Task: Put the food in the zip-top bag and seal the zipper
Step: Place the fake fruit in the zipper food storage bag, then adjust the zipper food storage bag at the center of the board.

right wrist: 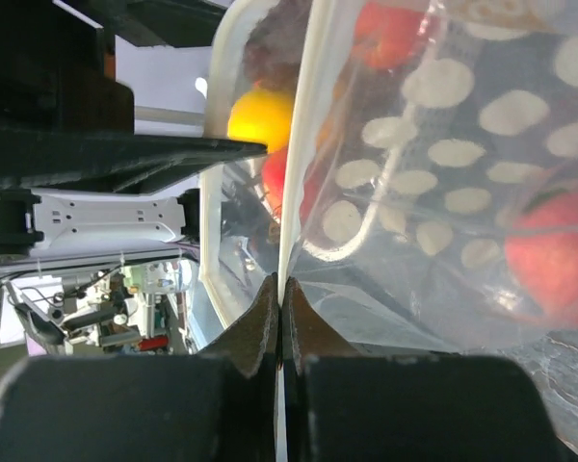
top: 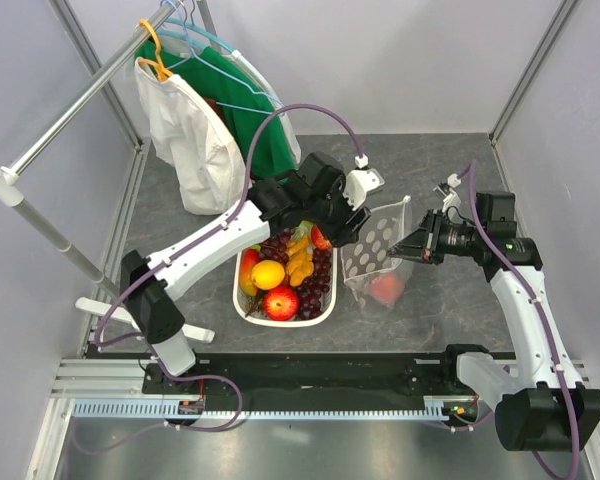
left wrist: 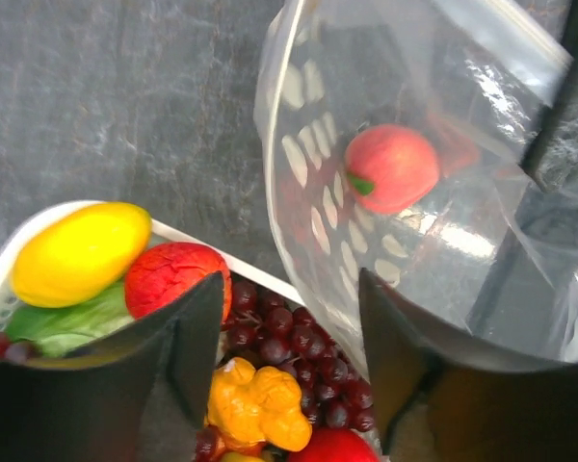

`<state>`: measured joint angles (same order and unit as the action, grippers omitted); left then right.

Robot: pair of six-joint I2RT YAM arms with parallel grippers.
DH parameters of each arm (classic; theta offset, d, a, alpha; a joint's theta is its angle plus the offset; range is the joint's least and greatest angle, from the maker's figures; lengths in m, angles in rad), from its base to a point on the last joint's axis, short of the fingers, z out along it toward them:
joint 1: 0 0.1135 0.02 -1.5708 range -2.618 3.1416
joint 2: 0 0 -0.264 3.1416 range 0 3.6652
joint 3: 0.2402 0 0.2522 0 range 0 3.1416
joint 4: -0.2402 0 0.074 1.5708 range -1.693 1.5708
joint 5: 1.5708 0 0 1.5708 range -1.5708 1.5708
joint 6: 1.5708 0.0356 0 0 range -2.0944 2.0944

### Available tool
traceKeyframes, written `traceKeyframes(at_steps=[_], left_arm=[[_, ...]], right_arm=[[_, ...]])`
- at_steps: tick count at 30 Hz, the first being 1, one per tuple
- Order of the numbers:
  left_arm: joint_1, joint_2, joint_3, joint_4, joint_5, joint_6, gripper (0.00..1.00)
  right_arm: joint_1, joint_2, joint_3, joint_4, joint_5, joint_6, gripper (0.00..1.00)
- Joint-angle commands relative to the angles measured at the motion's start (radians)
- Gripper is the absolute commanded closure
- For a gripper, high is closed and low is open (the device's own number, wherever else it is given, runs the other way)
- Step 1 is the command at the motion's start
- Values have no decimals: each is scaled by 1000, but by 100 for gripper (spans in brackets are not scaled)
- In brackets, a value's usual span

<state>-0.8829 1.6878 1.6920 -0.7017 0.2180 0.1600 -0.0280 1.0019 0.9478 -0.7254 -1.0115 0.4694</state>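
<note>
Left end effector open over basket; right end effector tight on zip-top bag.

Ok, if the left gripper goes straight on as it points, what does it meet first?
Probably the near edge of the zip-top bag, ahead of the open left gripper; the dark grapes in the basket sit close beside, so depth is unclear.

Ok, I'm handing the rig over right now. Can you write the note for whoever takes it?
Left end effector: open and empty, above the basket edge, next to the bag.
Right end effector: shut on the zip-top bag edge, holding its mouth up.
Done: one red fruit is in the bag.
To do: the other fruit, lemon and grapes included, sits in the basket; the zipper is unsealed.
</note>
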Motion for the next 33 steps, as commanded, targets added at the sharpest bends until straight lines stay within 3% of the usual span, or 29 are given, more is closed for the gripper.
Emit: traceKeyframes(at_steps=[1,3,6,14,16,17,20,23,27,33], left_arm=[[7,30,75,-33,-6,-50,46],[19,24,97,-53,-37,-31,65],[22,6,117,-88,-40,24,79],[-10,-5,86,-110,1,62,89],[-10,1,90,-110,1,62,82],[-10,1,90,-110,-18,61,61],[10,-22,77,-110,-103,47,28],[47,-59,32,-110,-193,58,16],[105,-82,-35,-128,-324,95,12],[174,-60,-98,-148,-466,81,14]], right_arm=[[2,-23,17,-58,52,-79,100],[2,-20,31,-143,161,-122,100],[3,-20,54,-219,275,-173,100],[2,-29,140,-292,421,-216,100],[2,-32,140,-296,416,-224,100],[2,-34,134,-296,416,-222,100],[3,-40,120,-295,416,-224,100],[2,-45,114,-292,413,-224,100],[3,-37,123,-290,404,-226,100],[2,-34,124,-286,399,-222,100]])
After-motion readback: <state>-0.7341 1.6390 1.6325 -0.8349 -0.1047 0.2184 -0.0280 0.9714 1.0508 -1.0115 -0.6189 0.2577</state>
